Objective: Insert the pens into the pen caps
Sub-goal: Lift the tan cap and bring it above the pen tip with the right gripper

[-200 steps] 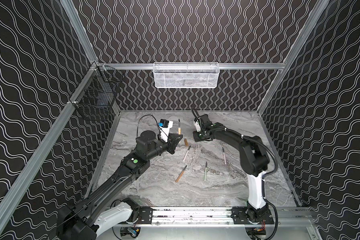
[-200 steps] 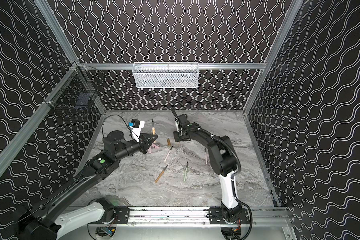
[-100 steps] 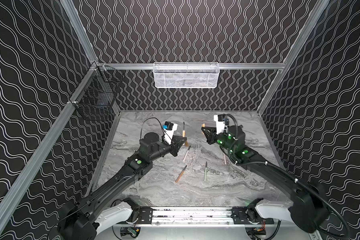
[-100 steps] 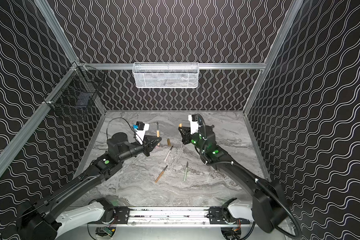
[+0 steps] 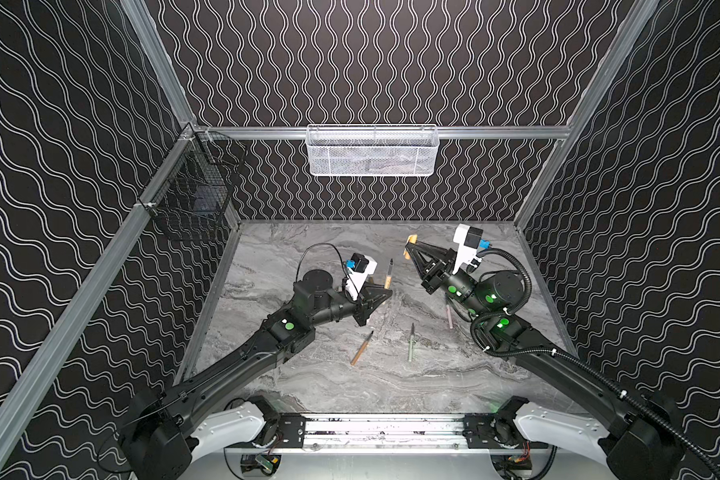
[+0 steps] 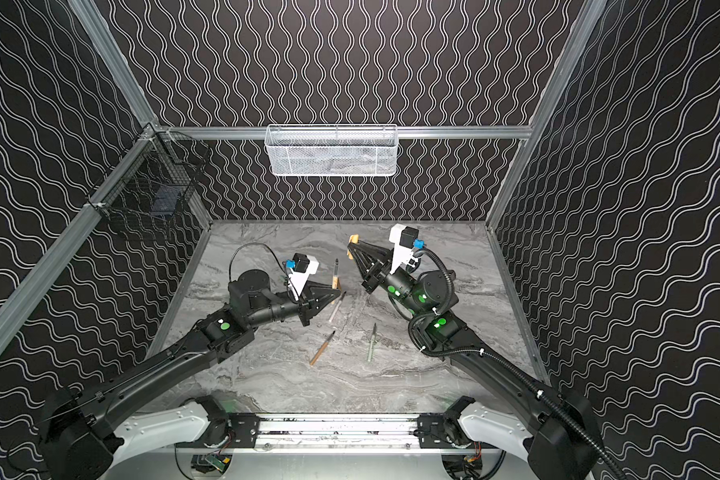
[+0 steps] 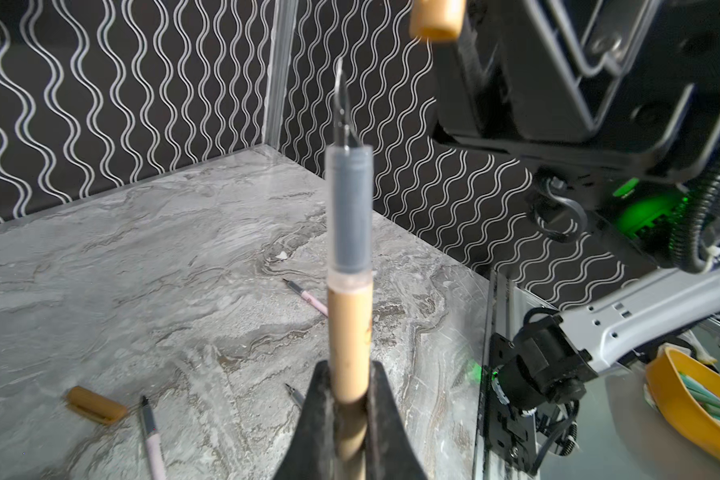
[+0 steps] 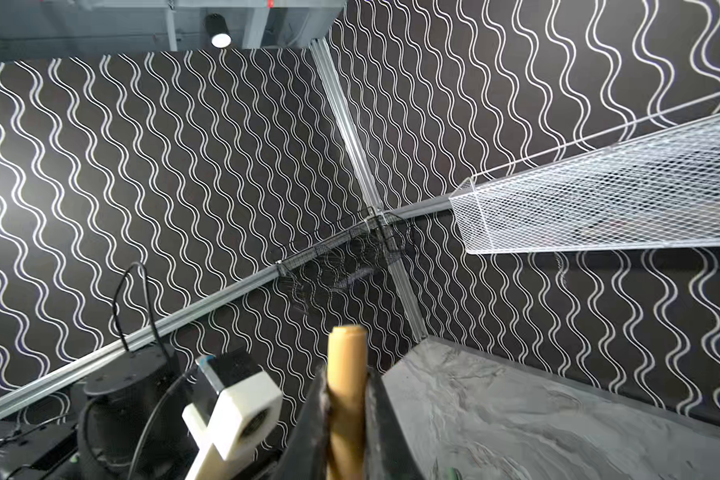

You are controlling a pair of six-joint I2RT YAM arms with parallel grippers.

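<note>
My left gripper [image 5: 385,292] [image 7: 348,386] is shut on a tan-orange pen [image 5: 388,274] [image 7: 348,328], held upright with its dark tip up. My right gripper [image 5: 410,248] [image 8: 346,399] is shut on a tan-orange pen cap [image 5: 411,240] [image 8: 346,365], raised to the right of the pen and apart from it. That held cap [image 7: 435,18] shows beyond the pen tip in the left wrist view. On the table lie a tan pen [image 5: 361,348], a green pen [image 5: 410,343], a pink pen [image 5: 449,316], another pink pen [image 6: 336,307] and a loose tan cap [image 7: 96,405].
A white mesh basket [image 5: 373,151] hangs on the back wall, and a black wire basket [image 5: 192,199] hangs on the left wall. Wavy-patterned walls close in three sides of the marble table [image 5: 308,249]. A yellow container [image 7: 691,399] sits beyond the table's edge.
My right arm has swung up from low over the table and now holds the cap raised at the back right. My left gripper has shifted the pen slightly toward the middle.
</note>
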